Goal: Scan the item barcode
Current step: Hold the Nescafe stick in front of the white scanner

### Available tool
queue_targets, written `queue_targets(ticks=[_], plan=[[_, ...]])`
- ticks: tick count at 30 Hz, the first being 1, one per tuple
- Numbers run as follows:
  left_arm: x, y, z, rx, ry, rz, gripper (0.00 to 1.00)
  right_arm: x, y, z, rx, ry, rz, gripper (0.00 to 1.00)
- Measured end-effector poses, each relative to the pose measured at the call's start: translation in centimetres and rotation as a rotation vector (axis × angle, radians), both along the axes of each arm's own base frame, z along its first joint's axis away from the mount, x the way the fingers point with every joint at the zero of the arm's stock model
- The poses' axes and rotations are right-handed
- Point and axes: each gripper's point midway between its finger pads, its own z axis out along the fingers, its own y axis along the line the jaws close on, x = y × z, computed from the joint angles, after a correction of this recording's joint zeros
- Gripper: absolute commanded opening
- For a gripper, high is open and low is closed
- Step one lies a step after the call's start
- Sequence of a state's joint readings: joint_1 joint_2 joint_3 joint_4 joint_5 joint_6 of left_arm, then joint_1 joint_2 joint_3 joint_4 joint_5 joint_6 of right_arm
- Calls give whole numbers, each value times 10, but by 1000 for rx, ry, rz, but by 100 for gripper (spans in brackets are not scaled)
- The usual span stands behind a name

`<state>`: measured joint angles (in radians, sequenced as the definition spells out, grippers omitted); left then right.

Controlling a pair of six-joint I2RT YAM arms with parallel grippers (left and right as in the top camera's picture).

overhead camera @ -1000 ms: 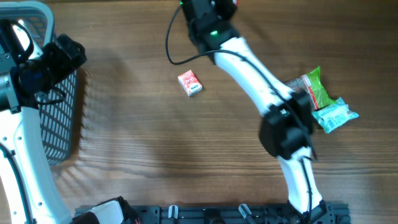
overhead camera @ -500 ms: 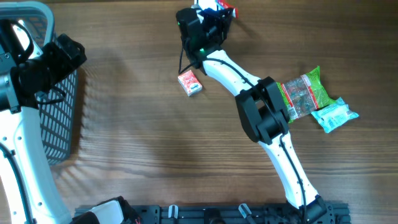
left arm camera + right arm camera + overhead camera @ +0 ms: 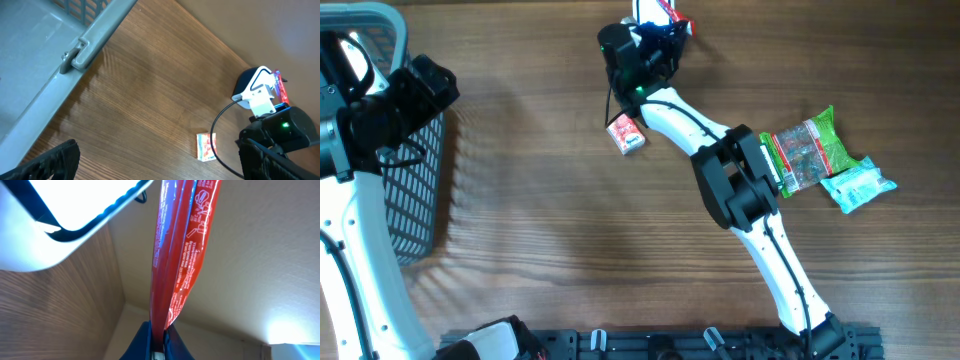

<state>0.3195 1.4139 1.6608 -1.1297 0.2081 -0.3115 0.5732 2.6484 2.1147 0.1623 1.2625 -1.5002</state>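
Your right gripper pinched the red packet tight, holding it up to the white scanner for reading; your left gripper hung with fingers wide apart.

Wooden table, small red box, green packet, teal packet, basket

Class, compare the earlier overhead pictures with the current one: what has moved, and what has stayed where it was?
The right arm folded its elbow leftward, uncovering more of the green snack packet, and the right gripper, still shut on the thin red plastic packet, moved lower. The small red-and-white box, teal pouch, grey mesh basket and open left gripper stayed put.
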Motion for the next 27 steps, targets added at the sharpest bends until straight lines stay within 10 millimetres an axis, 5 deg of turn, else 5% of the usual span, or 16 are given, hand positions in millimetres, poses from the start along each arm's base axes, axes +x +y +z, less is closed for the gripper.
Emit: queue_targets(ticks=[8,19,27], plan=[[0,0,0,0,0,0,100,8,-26,0,-15,13,-39,4],[0,0,0,0,0,0,100,9,-28,-4,18,1,-40,4],[0,0,0,0,0,0,100,14,-48,-17,72,7,-60,4]])
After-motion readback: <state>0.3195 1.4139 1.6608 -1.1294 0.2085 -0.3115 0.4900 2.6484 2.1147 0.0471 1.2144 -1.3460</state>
